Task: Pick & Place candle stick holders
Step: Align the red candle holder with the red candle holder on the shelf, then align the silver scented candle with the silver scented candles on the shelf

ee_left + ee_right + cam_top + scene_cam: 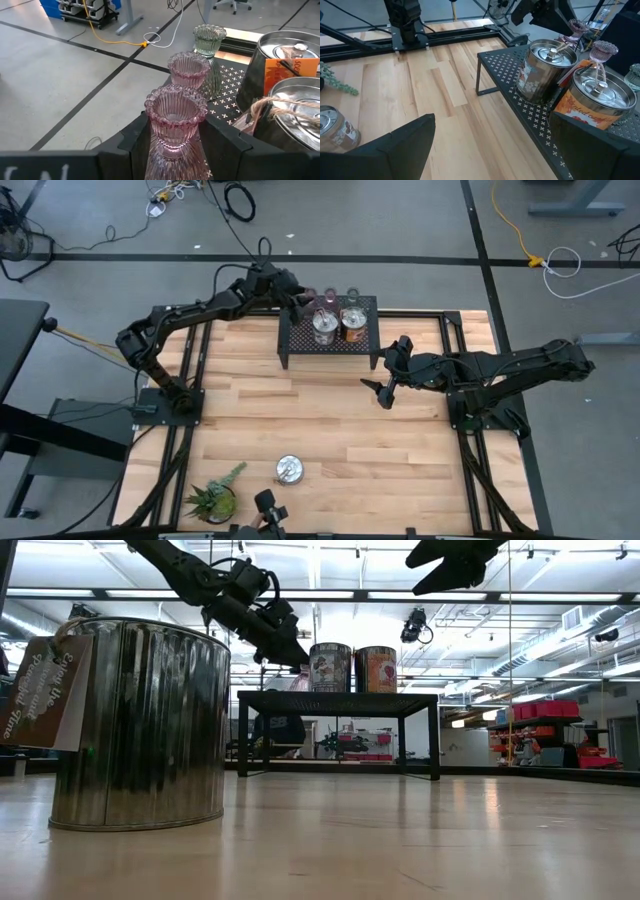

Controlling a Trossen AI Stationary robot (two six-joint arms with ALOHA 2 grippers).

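A black mesh rack (300,350) stands at the table's far middle. Two shiny tin holders (324,327) (353,325) stand on it. Three ribbed glass cups line its far edge: a pink one (175,117) at the left end, a second pink one (188,70) and a greenish one (209,40). My left gripper (300,305) is over the rack's far left corner, shut on the first pink cup. My right gripper (385,390) is open and empty above the table, right of the rack. A third tin (290,470) stands on the table near the front edge. My left gripper has the pink cup's narrow lower body (172,150) between its two fingers (132,137), coming level from the table's left. The cup stands upright, its scalloped rim up. Whether its foot rests on the rack, I cannot tell.
A spiky green potted plant (212,500) stands at the front left corner. The tin near the front carries a paper tag (45,690). Bare wood lies between the rack and the front tin (445,100). The tins stand close beside the cups.
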